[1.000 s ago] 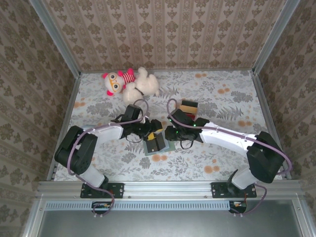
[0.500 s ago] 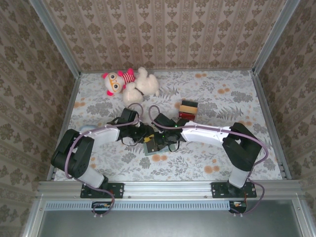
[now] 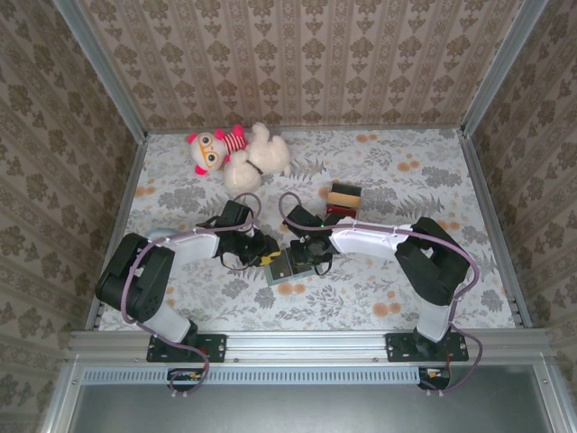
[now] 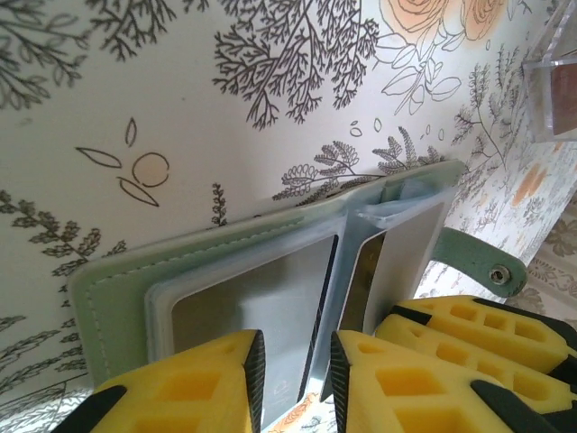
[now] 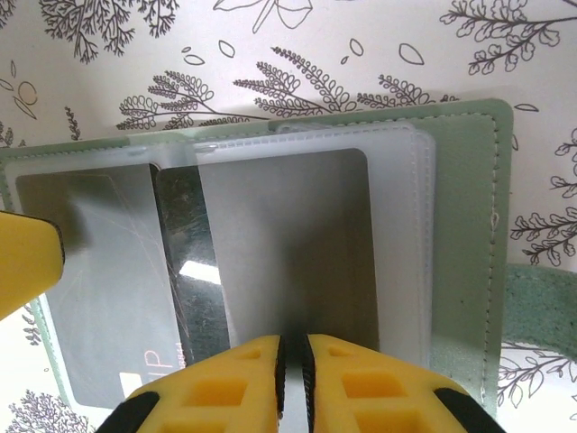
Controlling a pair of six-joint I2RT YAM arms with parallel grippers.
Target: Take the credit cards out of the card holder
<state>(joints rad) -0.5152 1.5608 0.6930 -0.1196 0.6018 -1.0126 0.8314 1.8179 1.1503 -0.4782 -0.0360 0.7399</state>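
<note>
**Top external view: card holder [image 3: 290, 271] lies open, cards not yet out**

Top external view puts the card holder flat on the counter [image 3: 406, 271], around the middle and toward the near edge. The left end effector [image 3: 267, 258] is at its left side and the right end effector [image 3: 305, 256] at its right.

From the right wrist, the grey-green cover [image 5: 464, 225] is spread open with clear plastic sleeves [image 5: 406, 180] inside. The credit cards [image 5: 288, 234] are tucked in the sleeves: pale grey ones left and right, a dark card [image 5: 185, 244] between them. The right end effector's jaws are pressed nearly together on the near edge of the right sleeve. From the left wrist, the left end effector's jaws stand a narrow gap apart with a sleeve edge between them. Whether they bite, I cannot tell.

The cards look thin, stiff, light and slick, while the sleeves look soft and floppy. A sleeve would probably lift along with its card. The best hold is likely a pinch on a card's exposed edge, with the other arm pinning the cover. The holder itself seems light enough to slide. Its snap tab [image 5: 541, 307] lies loose on the right.

The counter carries a pale floral print and looks smooth. Patterned wallpaper [image 3: 297, 63] lines the walls on three sides. A plush toy [image 3: 236, 153] lies far left, and a small red box [image 3: 343, 198] sits just beyond the holder to the right.
</note>
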